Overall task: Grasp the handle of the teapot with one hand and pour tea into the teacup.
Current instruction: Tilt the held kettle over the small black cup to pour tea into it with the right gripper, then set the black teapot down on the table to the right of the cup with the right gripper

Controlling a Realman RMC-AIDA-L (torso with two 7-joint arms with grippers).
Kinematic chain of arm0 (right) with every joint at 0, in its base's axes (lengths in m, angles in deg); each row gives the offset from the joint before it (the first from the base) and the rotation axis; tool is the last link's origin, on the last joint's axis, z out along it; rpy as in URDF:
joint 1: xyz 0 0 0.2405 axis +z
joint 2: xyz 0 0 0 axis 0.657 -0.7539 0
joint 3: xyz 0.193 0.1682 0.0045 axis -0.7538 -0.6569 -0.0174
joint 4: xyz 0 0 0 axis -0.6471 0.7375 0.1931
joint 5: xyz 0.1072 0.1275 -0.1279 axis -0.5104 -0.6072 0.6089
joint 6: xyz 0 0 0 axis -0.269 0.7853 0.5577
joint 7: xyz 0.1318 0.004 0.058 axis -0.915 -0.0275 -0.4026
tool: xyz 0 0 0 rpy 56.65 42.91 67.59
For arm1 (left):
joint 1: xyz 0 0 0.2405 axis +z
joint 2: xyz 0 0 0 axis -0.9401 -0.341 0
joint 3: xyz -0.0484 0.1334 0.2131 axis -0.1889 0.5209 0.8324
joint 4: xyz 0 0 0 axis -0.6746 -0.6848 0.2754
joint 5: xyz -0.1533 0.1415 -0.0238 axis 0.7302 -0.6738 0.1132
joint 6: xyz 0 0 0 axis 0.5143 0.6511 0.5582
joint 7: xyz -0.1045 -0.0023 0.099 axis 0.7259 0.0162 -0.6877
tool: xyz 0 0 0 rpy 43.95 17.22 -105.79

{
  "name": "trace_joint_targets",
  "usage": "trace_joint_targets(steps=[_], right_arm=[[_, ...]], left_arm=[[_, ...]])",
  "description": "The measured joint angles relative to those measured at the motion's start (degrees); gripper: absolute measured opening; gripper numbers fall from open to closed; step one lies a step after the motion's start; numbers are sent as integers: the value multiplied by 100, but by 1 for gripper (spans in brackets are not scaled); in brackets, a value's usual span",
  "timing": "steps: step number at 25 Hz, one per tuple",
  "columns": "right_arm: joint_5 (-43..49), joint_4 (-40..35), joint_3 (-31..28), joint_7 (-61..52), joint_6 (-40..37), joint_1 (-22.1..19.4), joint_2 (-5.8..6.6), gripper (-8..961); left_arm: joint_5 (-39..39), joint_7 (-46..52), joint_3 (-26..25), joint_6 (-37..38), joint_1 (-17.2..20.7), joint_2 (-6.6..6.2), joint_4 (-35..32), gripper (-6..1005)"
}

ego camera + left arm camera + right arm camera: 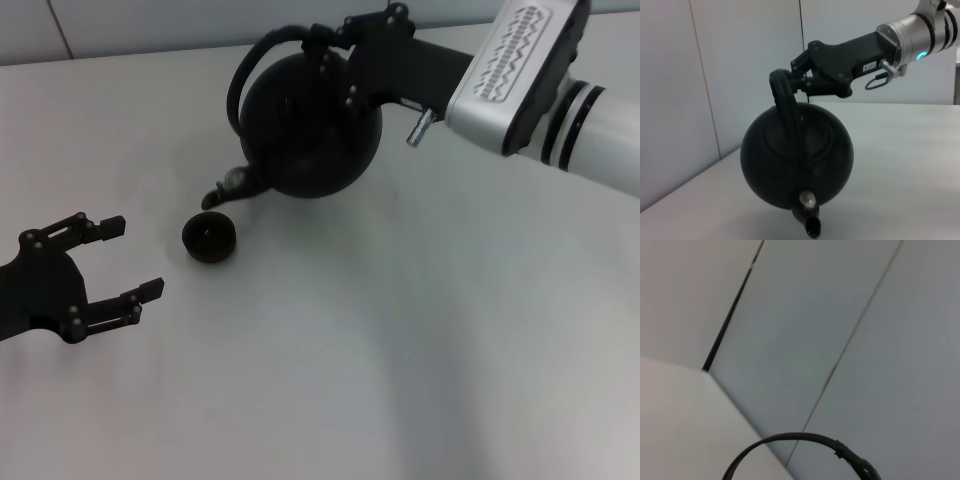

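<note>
The teapot [312, 125] hangs tilted in the air, its spout [228, 186] tipped down toward the teacup [209, 238], which sits on the table [420, 350] just beyond and below the spout's mouth. The right gripper [335, 40] is pressed together on the handle [245, 75] near the top of its arch, as the left wrist view shows, with the pot slung under it and the hoop running from the fingers down toward the spout side. The relation that matters for the pour is spout to cup: the spout's mouth looks slightly to the pot's side of the cup's rim rather than squarely over the bowl, so I judge the pot needs a small carry toward the cup, or more tilt, before a stream would land inside. No tea can be seen falling. The pot's long axis, handle to spout, points roughly at the cup, which favours a clean pour. The left gripper [112, 262] rests low over the table on the cup's far side from the pot, fingers spread and holding nothing; it lies near the cup but apart from it and does not block the spout's path. Nothing else stands between spout and cup.
</note>
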Motion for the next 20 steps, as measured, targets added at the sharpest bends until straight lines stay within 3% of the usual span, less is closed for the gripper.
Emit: trace_joint_targets(steps=[10,20], right_arm=[[-1116,22,-82,-140,-335,-373,1,95],[-1702,612,-869,-763,-1139,-802,-2,95]], left_arm=[[0,-13,0,-9,1,20,-24,813],[0,-25,0,-43,-2,20,-26,813]])
